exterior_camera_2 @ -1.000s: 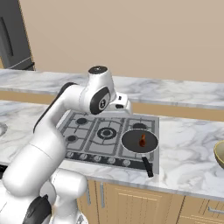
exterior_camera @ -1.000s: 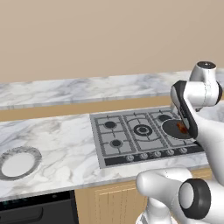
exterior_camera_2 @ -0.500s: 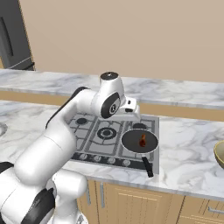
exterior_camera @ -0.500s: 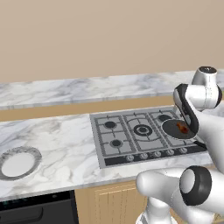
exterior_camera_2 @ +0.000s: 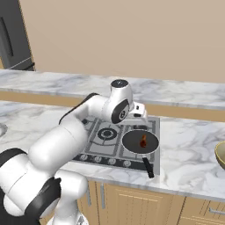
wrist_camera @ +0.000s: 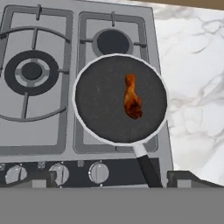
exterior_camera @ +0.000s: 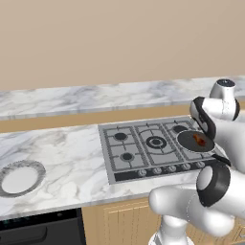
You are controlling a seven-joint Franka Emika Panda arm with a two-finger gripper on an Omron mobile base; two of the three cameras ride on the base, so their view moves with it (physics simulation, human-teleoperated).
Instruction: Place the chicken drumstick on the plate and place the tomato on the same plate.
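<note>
The chicken drumstick [wrist_camera: 131, 102], small and reddish-brown, lies in a black frying pan [wrist_camera: 98, 103] on the stove's front right burner. It also shows in the pan [exterior_camera: 189, 143] as the drumstick [exterior_camera: 199, 139] and, from the other side, as the drumstick [exterior_camera_2: 143, 141]. My gripper [wrist_camera: 111, 180] hovers above the pan, open wide with nothing between its fingers [wrist_camera: 34, 178]. The hand [exterior_camera_2: 139, 112] hangs high above the pan, toward its handle side. The plate [exterior_camera: 33, 167], white with a grey speckled rim, sits far left on the counter. The tomato is out of view.
A grey gas stove [exterior_camera: 143, 148] with several burners and front knobs [wrist_camera: 98, 172] is set in the marble counter [exterior_camera: 72, 153]. The pan's black handle [exterior_camera_2: 148, 167] points toward the counter's front edge. A tan bowl [exterior_camera_2: 221, 154] sits at the far right. A raised back ledge [exterior_camera: 95, 98] runs behind.
The arm has swung to the right across the stove, bringing the hand over the pan. The jaws have stayed open. The drumstick and pan have not moved.
</note>
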